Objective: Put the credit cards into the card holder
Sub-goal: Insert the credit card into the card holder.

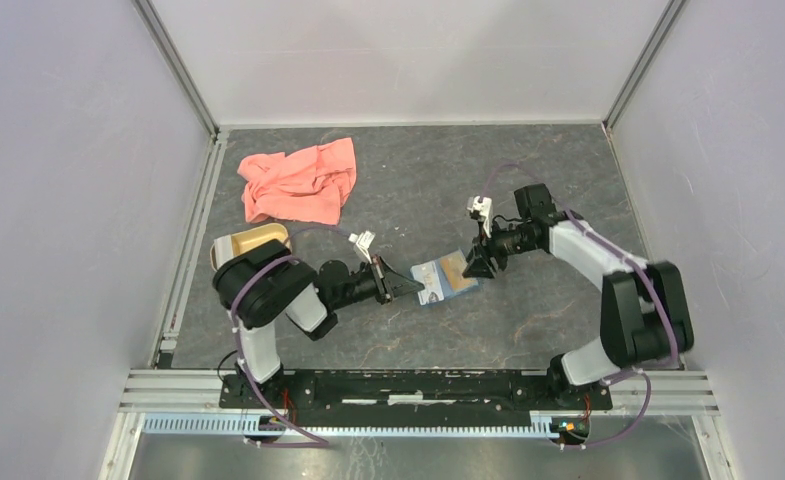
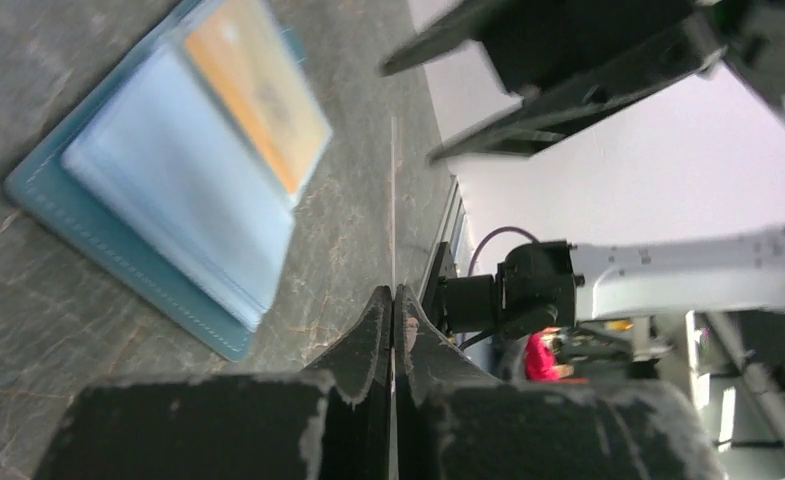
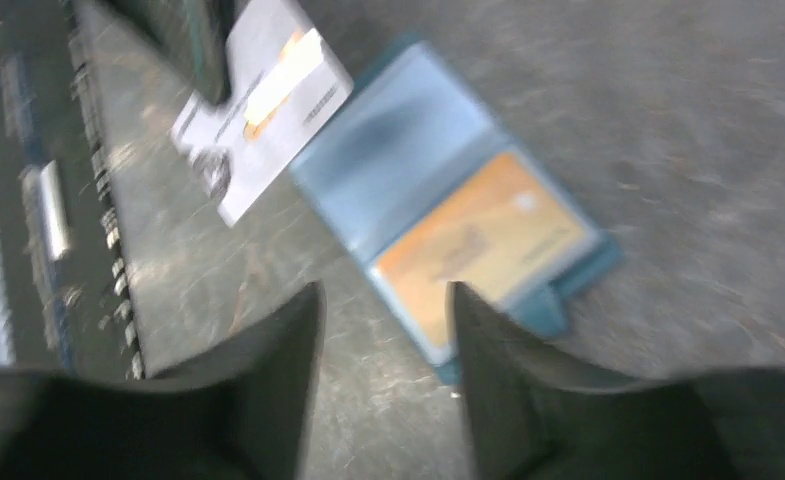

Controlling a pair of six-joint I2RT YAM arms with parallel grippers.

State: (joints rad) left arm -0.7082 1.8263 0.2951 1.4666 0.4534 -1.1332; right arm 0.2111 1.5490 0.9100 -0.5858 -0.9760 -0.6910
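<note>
Card holder, open flat between the grippers with gold card pocketed; pale card pinched in left gripper just beside it; right gripper spread, empty, above; probably calls for low, square slide into free pocket, holder steadied.

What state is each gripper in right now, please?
Left gripper: closed, holding the pale card edge-on between its fingers.
Right gripper: open, holding nothing.
</note>
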